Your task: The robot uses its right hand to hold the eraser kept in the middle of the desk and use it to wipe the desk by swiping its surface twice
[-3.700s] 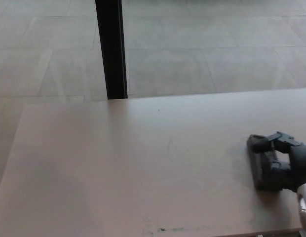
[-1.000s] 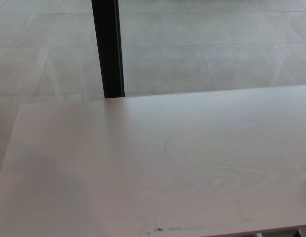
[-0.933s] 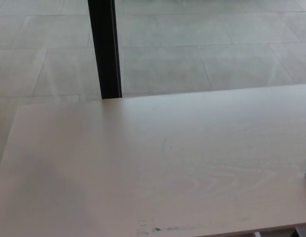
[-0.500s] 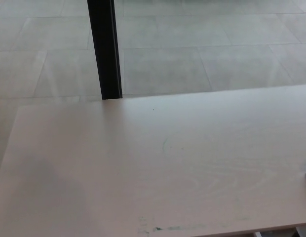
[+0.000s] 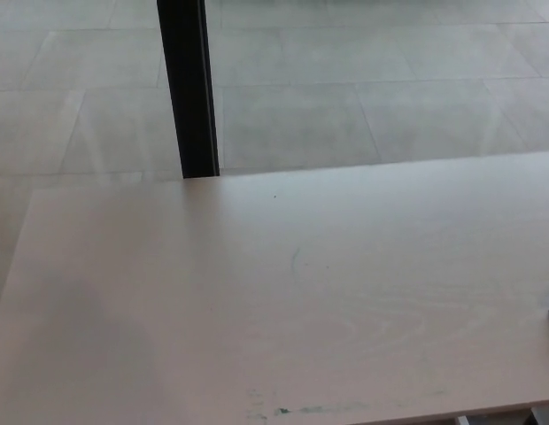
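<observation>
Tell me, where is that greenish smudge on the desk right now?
In the head view, the greenish smudge lies on the desk along its near edge, slightly right of centre, well below the black post standing behind the far edge.

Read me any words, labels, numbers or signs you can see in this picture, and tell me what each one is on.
None: no readable text shows anywhere.
The pale wooden desk carries only faint greenish smudges near its front edge, not letters.
The black vertical post and grey tiled floor are unmarked.
</observation>
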### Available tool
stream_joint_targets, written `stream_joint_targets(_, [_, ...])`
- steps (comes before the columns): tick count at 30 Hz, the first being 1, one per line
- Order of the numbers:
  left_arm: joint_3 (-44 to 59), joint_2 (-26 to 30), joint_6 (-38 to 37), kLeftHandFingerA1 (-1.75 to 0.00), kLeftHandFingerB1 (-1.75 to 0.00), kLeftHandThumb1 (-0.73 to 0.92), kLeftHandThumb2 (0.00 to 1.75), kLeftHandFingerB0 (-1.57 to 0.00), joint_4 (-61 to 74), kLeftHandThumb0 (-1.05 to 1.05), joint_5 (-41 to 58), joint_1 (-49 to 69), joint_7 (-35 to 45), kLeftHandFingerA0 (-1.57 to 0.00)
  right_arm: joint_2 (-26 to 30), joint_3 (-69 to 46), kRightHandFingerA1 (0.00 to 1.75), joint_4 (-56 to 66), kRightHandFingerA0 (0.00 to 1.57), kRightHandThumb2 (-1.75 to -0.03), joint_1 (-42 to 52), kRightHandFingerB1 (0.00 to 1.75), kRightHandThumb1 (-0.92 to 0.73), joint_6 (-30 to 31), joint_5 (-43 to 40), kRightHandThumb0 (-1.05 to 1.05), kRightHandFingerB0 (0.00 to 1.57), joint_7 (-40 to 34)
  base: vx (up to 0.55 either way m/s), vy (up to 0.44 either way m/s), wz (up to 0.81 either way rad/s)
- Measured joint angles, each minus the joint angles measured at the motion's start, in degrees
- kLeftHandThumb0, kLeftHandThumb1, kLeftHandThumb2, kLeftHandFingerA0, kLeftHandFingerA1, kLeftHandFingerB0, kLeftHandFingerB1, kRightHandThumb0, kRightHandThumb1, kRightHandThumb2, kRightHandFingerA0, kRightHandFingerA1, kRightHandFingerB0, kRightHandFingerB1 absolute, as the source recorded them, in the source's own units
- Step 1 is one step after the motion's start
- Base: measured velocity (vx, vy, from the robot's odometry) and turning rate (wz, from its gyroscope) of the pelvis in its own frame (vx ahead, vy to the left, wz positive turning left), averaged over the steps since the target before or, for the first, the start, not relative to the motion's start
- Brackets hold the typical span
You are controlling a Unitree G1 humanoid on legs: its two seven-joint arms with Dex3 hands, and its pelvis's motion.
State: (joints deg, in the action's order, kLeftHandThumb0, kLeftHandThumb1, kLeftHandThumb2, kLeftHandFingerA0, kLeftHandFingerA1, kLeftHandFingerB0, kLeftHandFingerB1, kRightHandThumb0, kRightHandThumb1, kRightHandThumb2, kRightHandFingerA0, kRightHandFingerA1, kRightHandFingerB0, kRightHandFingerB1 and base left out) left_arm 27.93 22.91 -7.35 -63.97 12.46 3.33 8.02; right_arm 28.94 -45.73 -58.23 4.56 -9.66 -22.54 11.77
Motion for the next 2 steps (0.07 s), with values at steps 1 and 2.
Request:
stream_joint_targets(1, [0.0,0.0,0.0,-0.56,-0.44,0.82,0.63,-0.3,0.2,-0.61,0.0,0.4,0.1,-0.43,0.0,0.4,0.8,0.0,0.32,-0.59,0.5,0.48,-0.64,-0.7,0.0,-0.69,0.32,0.4,0.0,0.0,0.0])
stream_joint_targets(2, [0.0,0.0,0.0,-0.56,-0.44,0.82,0.63,-0.3,0.2,-0.61,0.0,0.4,0.1,-0.43,0.0,0.4,0.8,0.0,0.32,-0.59,0.5,0.48,-0.64,-0.7,0.0,-0.69,0.32,0.4,0.0,0.0,0.0])
